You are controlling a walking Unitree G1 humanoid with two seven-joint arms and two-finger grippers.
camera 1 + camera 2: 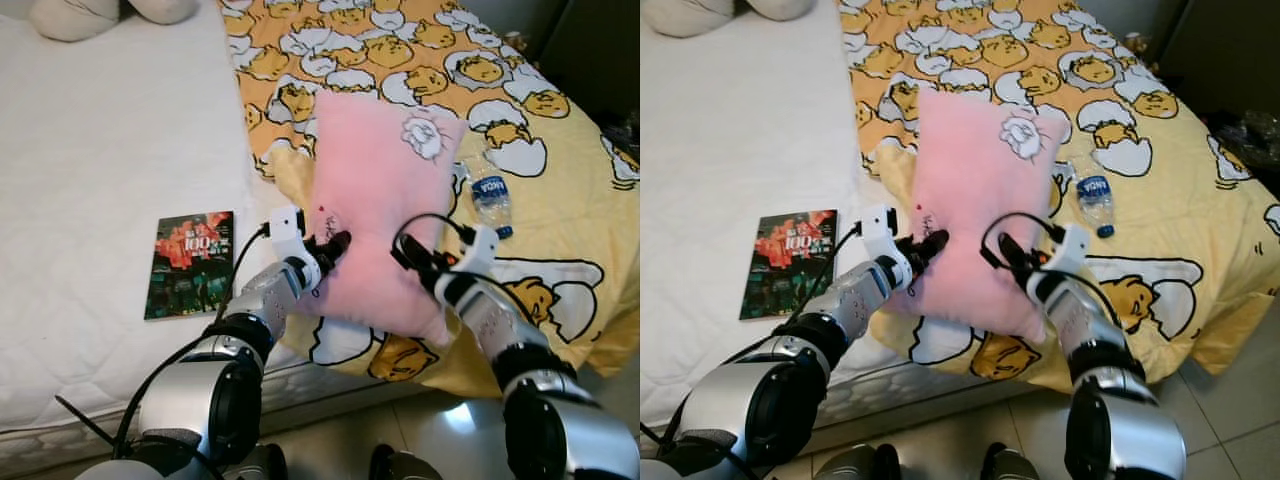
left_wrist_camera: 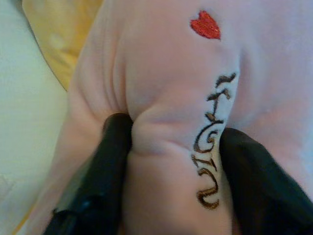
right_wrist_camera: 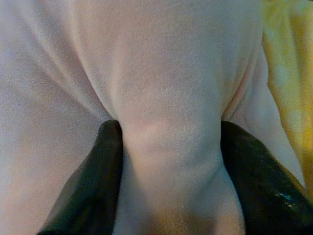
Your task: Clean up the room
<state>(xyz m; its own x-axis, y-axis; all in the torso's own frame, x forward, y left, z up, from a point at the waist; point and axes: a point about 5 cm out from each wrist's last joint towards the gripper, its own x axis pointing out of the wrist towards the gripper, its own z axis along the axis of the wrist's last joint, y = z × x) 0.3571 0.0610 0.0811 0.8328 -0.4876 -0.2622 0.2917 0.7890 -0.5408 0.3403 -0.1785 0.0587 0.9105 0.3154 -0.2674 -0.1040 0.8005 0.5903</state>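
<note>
Both grippers are pinching folds of the fuzzy pink pillow (image 1: 375, 210): left gripper (image 1: 335, 243) and right gripper (image 1: 405, 250). It's rectangular and plush, lying near the bed's (image 1: 90, 150) front edge on the crinkly cartoon-egg blanket (image 1: 560, 180).

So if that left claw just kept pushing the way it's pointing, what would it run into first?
The pink pillow itself. The left gripper is already pinching a fold of it between its fingers, so going on would only press deeper into the plush. Beyond that lies the yellow blanket, though depth is hard to judge.
</note>
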